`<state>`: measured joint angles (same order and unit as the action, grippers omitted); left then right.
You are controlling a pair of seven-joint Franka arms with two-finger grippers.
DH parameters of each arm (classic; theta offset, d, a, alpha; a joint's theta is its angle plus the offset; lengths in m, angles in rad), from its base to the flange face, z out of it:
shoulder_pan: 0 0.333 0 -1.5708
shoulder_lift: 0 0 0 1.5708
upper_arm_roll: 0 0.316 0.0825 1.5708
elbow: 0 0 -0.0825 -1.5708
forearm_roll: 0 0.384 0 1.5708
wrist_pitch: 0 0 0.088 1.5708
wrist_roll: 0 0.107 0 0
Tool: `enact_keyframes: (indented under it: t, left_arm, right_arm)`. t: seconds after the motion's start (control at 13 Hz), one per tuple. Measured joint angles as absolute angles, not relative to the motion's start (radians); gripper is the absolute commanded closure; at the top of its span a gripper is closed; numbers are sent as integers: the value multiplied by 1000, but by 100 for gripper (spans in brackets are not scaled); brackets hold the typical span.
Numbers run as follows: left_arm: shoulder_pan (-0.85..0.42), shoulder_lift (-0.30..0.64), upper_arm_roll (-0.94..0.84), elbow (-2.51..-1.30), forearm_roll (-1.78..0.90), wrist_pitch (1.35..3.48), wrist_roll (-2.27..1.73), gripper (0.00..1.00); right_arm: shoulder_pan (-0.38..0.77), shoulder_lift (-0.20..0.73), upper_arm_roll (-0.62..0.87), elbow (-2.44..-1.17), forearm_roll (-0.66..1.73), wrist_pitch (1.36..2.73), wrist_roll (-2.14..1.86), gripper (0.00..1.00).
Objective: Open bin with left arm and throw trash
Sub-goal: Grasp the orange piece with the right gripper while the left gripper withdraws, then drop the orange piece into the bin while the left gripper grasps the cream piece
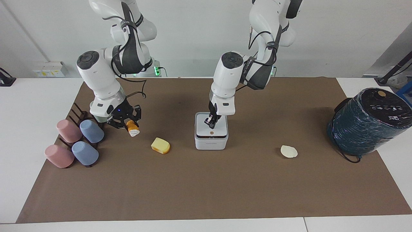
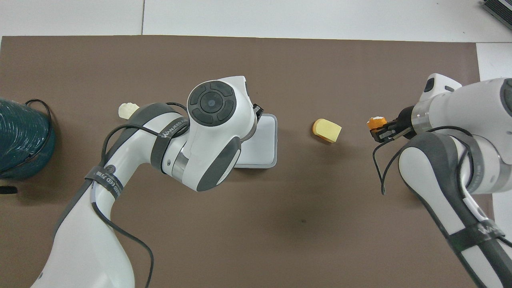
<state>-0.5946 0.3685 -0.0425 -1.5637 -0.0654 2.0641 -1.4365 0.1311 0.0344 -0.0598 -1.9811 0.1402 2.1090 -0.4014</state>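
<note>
Half the cream lump (image 2: 128,110) under the left arm (image 2: 160,136).

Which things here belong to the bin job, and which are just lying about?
Job: bin; orange lump held by right gripper; yellow wedge; white lump; left gripper on the bin's lid.
Lying about: cups; teal cylinder.

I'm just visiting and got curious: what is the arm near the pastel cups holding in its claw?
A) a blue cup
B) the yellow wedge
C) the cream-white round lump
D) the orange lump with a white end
D: the right gripper is shut on the orange lump, lifted clear of the brown mat, while the yellow wedge and the cream-white lump lie on the mat.
</note>
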Motion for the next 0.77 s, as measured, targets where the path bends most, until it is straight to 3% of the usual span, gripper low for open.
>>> enact_keyframes:
  t: [0.38, 0.77]
  left_arm:
    - [-542, 351, -19, -1431, -63, 1769, -1308, 100]
    - [-455, 340, -15, -1413, -62, 1644, -1063, 100]
  right_arm:
    - [158, -26, -52, -1950, 145, 2037, -209, 100]
    - [290, 19, -43, -1916, 163, 2133, 68, 100]
